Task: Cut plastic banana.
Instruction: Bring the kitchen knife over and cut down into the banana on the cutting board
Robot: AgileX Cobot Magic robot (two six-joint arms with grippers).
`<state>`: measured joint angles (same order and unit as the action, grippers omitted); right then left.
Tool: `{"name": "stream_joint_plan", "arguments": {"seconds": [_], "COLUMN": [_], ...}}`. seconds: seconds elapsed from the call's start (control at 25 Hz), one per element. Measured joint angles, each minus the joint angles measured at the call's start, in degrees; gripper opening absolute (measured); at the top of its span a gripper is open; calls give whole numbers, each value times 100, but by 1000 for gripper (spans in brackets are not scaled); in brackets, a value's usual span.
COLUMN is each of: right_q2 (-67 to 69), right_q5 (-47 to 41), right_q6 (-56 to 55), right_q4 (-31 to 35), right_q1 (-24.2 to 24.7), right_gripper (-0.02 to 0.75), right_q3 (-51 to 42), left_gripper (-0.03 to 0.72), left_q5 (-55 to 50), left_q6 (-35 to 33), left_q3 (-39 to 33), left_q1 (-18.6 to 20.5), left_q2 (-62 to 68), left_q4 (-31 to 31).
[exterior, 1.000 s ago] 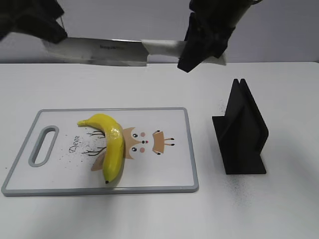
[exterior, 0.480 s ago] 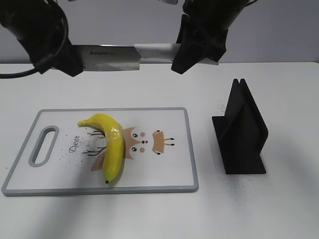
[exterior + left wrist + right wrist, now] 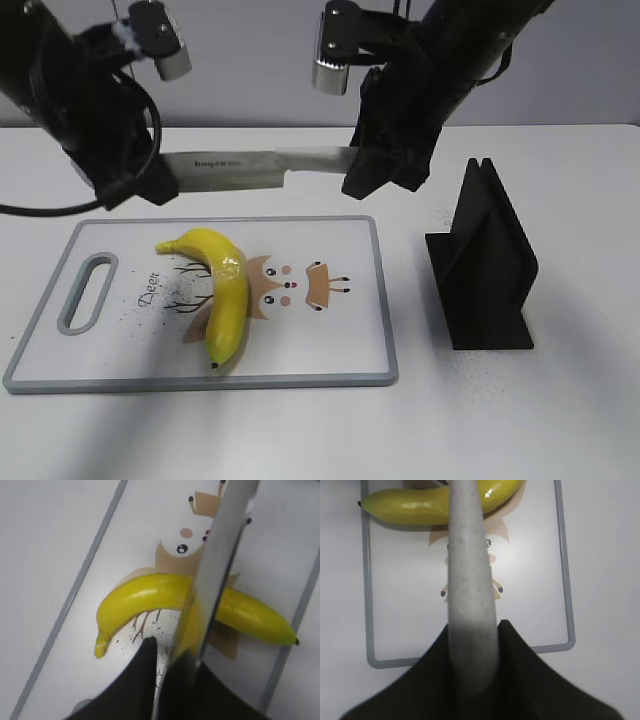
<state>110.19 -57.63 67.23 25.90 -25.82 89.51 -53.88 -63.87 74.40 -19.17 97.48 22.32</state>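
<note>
Yellow plastic banana (image 3: 222,292) lies below both fingers; right clamped on knife (image 3: 250,168) handle, left seemingly pinching blade tip; next: lower.

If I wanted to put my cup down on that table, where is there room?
Bare table lies in front of the cutting board and beyond the black stand. It is crowded over the board, where both hands hold the knife above the banana.

Lab-type setup: bare white table (image 3: 300,440), grey backdrop wall (image 3: 250,60).
</note>
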Motion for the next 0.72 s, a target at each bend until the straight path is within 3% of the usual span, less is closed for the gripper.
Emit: {"name": "stream_joint_plan", "arguments": {"seconds": [0.24,0.4,0.72], "right_q2": [696,1485,1550], "right_q5": [551,856,819], "right_q6": [8,11,-40], "right_q4": [-146,-147,-100], "right_q1": [-5,-5,10], "right_gripper": [198,207,215], "right_q3": [-162,-156,-82], "left_gripper": [93,99,101], "left_q5": [1739,2211,2033], "left_q6": [-43,-73,-55], "left_q3": [-1164,-1233,-1082], "left_q1": [-62,-75,-88], "left_q2": [446,1323,1358], "left_q4": [284,302,284]}}
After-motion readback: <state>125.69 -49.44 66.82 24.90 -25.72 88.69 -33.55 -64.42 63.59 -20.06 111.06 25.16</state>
